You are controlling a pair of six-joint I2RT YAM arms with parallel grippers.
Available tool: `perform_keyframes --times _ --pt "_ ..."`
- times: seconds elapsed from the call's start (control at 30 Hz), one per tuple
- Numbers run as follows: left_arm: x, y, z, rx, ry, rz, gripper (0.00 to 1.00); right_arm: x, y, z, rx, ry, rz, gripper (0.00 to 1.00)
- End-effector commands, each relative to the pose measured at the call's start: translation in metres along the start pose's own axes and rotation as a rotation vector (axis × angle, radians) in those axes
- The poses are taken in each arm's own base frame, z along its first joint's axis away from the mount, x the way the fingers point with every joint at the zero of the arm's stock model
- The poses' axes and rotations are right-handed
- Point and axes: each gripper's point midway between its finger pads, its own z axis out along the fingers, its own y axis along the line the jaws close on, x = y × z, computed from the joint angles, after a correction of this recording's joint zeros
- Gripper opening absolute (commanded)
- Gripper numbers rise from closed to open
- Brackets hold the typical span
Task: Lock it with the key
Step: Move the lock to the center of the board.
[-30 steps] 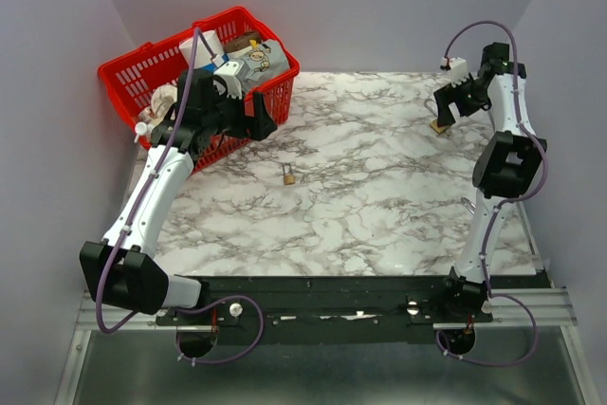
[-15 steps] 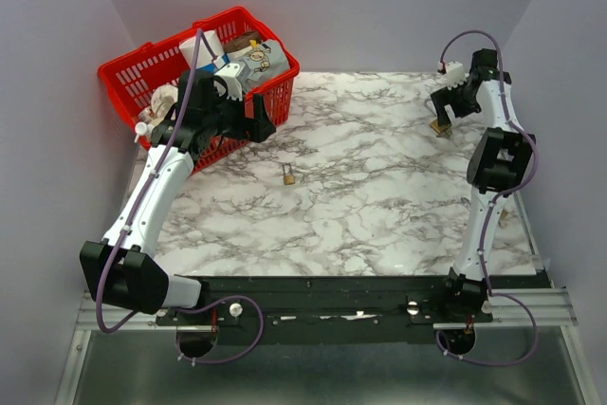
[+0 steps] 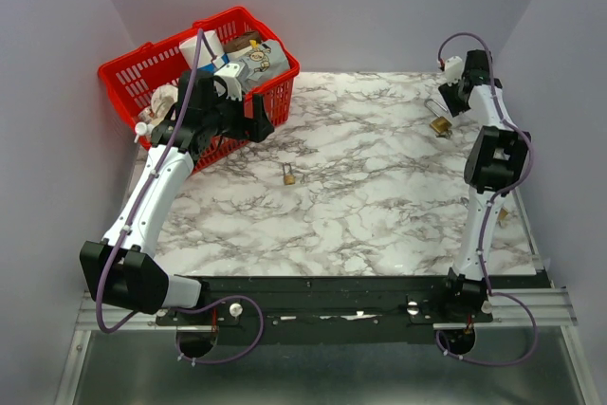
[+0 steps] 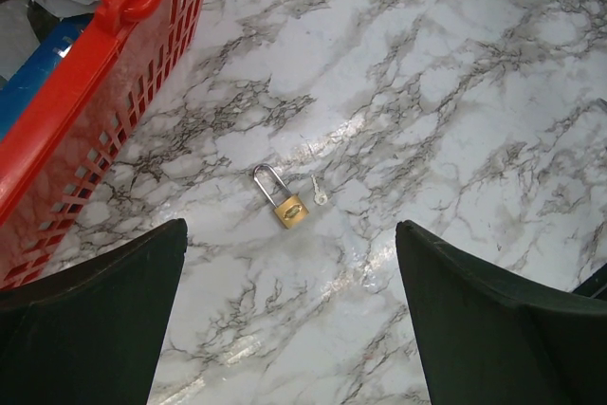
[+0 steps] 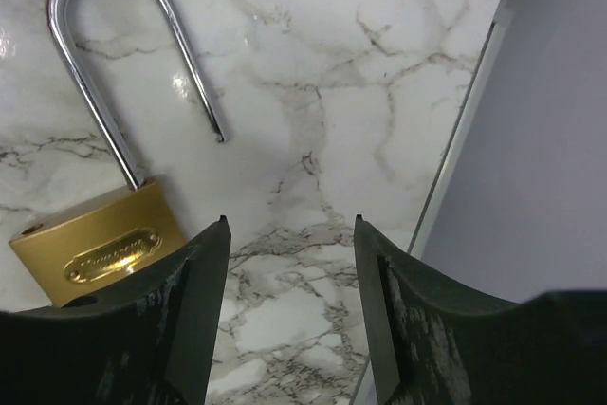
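The left gripper (image 4: 289,329) hangs wide open. The right gripper (image 5: 289,234) reaches far out, points down, partly open.

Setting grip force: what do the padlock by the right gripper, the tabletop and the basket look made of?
Padlock: brushed brass-coloured body; its shackle gleams mirror-bright, likely plated steel. Tabletop: glossy marble pattern with glare, possibly printed laminate. Basket: red slotted walls, probably moulded plastic.

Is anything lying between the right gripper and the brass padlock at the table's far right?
Nothing visible does. The right gripper hangs just beside the brass padlock, whose shackle is open; only bare marble tabletop shows between its fingers.
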Motion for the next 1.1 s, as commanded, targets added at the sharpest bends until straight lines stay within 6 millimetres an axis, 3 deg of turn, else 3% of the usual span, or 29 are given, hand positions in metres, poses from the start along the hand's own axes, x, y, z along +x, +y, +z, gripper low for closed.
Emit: perform_keyframes --times 0.0,0.1,0.23,0.53,0.73,0.9,1.07 --pt "-0.006 0.001 -0.004 -0.018 -0.011 0.021 0.99 -0.014 -0.01 0.009 0.095 -0.017 -0.075 0.6" --pt "-0.006 0.002 -0.005 -0.027 -0.012 0.021 0.99 -0.015 -0.001 0.017 0.069 -0.02 -0.127 0.57" --pt "-0.009 0.0 -0.007 -0.022 -0.015 0.027 0.99 -0.007 0.017 0.027 0.016 0.004 -0.221 0.35" --pt "-0.01 -0.003 -0.015 -0.024 -0.028 0.038 0.99 -0.002 0.051 0.026 -0.129 0.019 -0.287 0.32" --pt "-0.005 -0.003 -0.02 -0.03 -0.026 0.042 0.99 0.003 0.107 0.003 -0.373 -0.018 -0.353 0.32" --pt "-0.005 -0.005 -0.024 -0.027 -0.037 0.044 0.99 -0.005 0.147 -0.034 -0.534 -0.105 -0.384 0.33" --pt "-0.004 -0.007 -0.025 -0.018 -0.038 0.038 0.99 0.007 0.188 -0.065 -0.686 -0.045 -0.363 0.33"
